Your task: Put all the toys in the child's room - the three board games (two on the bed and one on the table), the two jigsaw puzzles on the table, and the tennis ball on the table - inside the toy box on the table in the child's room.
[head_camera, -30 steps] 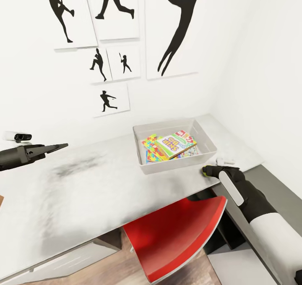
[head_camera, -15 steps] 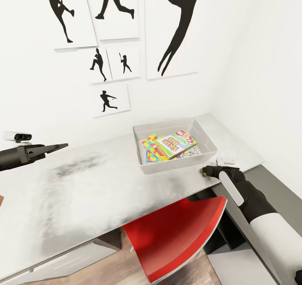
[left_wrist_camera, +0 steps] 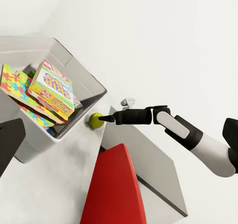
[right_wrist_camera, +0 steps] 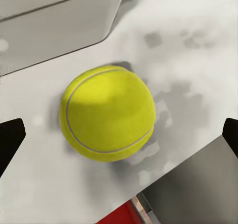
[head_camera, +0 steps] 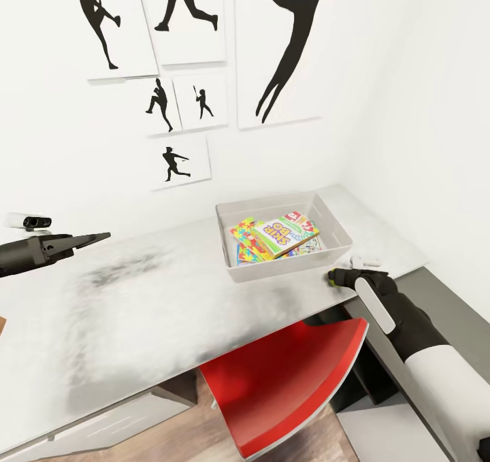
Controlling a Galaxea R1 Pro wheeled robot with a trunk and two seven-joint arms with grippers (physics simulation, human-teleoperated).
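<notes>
The toy box (head_camera: 286,267) stands at the table's (head_camera: 136,305) far right end. Inside it lie a jigsaw puzzle (head_camera: 246,243) and, on top, a board game (head_camera: 286,234) with big letters, tilted; more covers show beneath. The tennis ball (head_camera: 331,279) rests on the table just outside the box's front right corner. My right gripper (head_camera: 335,275) reaches it, open, with the ball (right_wrist_camera: 106,112) between its spread fingertips (right_wrist_camera: 10,140). From the left wrist view, that gripper (left_wrist_camera: 106,118) points at the ball (left_wrist_camera: 95,120). My left gripper (head_camera: 95,237) hovers open over the table's left part.
A red chair (head_camera: 292,373) is tucked under the table's front edge below the box. A lower dark grey cabinet (head_camera: 449,305) adjoins the table at the right. A small white camera sits on my right gripper's wrist. The wall is close behind the box.
</notes>
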